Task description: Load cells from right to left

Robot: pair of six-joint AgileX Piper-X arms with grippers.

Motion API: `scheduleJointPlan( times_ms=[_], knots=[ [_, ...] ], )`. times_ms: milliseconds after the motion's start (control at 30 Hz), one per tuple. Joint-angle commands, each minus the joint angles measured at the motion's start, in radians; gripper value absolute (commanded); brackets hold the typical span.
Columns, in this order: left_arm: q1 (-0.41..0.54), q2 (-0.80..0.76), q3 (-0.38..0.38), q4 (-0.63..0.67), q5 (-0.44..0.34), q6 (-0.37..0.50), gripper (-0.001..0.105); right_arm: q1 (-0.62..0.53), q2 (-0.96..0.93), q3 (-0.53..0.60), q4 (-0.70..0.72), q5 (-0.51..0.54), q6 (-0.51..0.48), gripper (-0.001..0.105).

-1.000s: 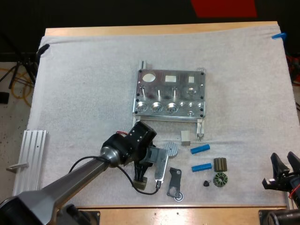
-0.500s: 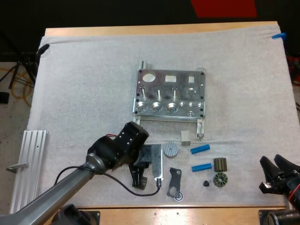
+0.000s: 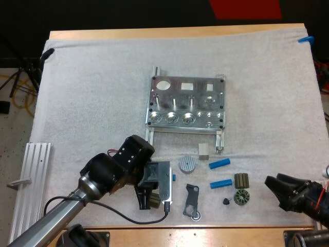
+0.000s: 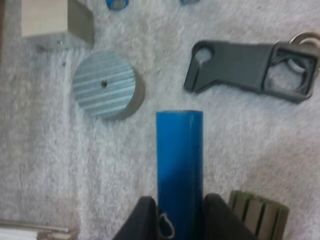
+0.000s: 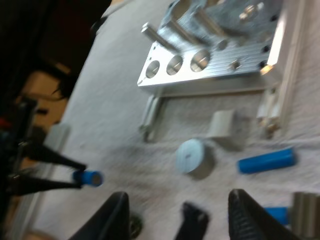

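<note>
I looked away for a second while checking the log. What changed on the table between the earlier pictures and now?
The left end effector, shut on a blue cylinder, drew back to the left, toward its own base. The right end effector, open, came in from the right toward the dark parts. The fixture, the loose blue cylinders and the dark parts stayed put.

Metal fixture (image 3: 186,105) mid-mat; two blue cylinders (image 3: 219,163) on near side; right claw (image 3: 273,182) spread.
</note>
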Motion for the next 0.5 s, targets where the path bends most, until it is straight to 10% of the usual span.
scheduleJointPlan(
  times_ms=[0,467],
  knots=[
    [-0.001,-0.016,-0.008,0.003,0.017,-0.01,0.0,-0.005,0.035,-0.024,-0.015,-0.063,-0.004,0.044],
    [-0.001,-0.066,-0.023,-0.038,0.057,-0.01,0.0,-0.003,0.427,-0.189,-0.057,-0.315,0.004,0.059]
  ],
)
